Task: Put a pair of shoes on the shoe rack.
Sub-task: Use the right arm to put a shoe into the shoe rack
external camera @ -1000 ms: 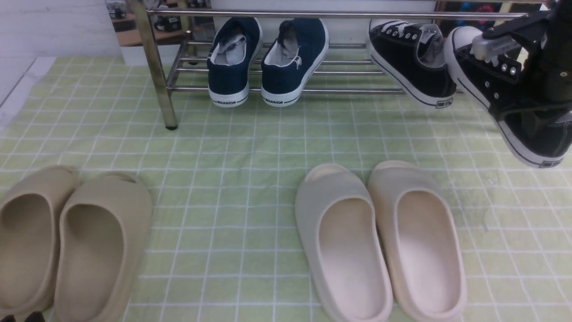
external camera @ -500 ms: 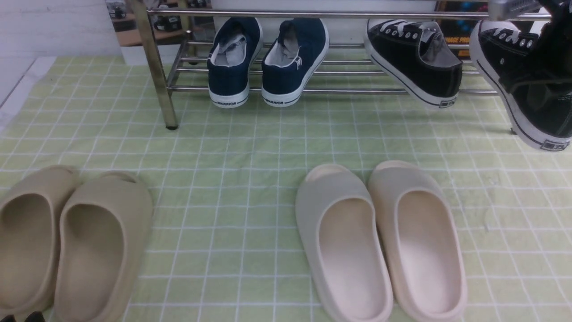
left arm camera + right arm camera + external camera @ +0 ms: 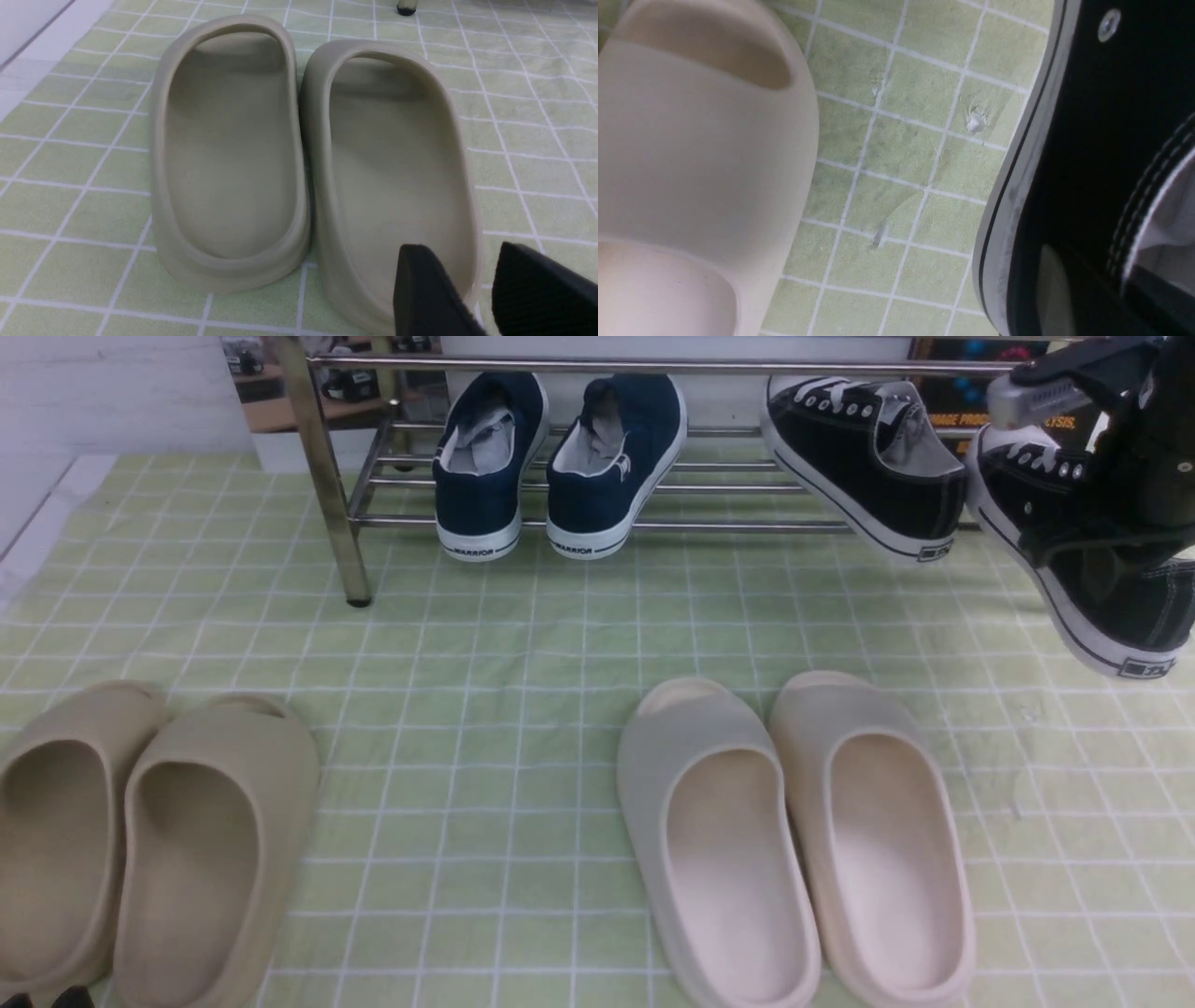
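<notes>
One black sneaker (image 3: 868,467) sits on the rack (image 3: 597,525), heel overhanging. Right end effector (image 3: 1102,537) grips the other sneaker (image 3: 1130,616), tilted midair just beside it. Left end effector (image 3: 460,254) hangs released over a tan slide (image 3: 397,140).

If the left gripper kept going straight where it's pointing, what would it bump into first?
Probably the tan slide: the left gripper points at its heel end, though depth is hard to judge.
</notes>
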Robot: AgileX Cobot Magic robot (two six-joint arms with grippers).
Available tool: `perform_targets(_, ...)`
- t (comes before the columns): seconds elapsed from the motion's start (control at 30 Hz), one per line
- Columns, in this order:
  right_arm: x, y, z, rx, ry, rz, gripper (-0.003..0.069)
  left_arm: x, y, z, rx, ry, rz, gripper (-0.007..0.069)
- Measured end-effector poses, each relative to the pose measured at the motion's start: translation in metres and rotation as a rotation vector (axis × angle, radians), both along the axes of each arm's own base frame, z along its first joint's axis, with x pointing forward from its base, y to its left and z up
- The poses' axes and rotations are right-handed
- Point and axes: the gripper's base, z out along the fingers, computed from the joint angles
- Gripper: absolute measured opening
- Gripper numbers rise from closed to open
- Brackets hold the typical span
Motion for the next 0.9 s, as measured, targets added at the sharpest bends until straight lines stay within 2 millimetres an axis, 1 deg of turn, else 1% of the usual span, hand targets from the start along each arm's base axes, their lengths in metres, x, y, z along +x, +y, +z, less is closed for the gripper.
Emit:
perform_targets(0.13,0.003,-0.001,-0.004,-0.017,0.003,0.001,0.0022,0.000,0.000,0.000,0.000,0.000,0.000,0.0239)
perform_targets(0.33,0.012,-0.003,-0.007,-0.048,-0.058,0.015,0.0022,0.000,0.000,0.000,0.000,0.000,0.000,0.0239)
perform_targets(0.43,0.017,-0.003,-0.012,-0.059,-0.068,0.022,0.0022,0.000,0.000,0.000,0.000,0.000,0.000,0.0239)
perform_targets(0.57,0.028,-0.002,-0.024,-0.081,-0.089,0.057,0.0022,0.000,0.000,0.000,0.000,0.000,0.000,0.0239)
perform_targets(0.63,0.035,-0.003,-0.027,-0.106,-0.125,0.075,0.0022,0.000,0.000,0.000,0.000,0.000,0.000,0.0239)
perform_targets(0.77,0.044,-0.003,-0.028,-0.128,-0.202,0.099,0.0022,0.000,0.000,0.000,0.000,0.000,0.000,0.0239)
perform_targets(0.9,0.050,-0.002,-0.029,-0.136,-0.248,0.115,0.0022,0.000,0.000,0.000,0.000,0.000,0.000,0.0239)
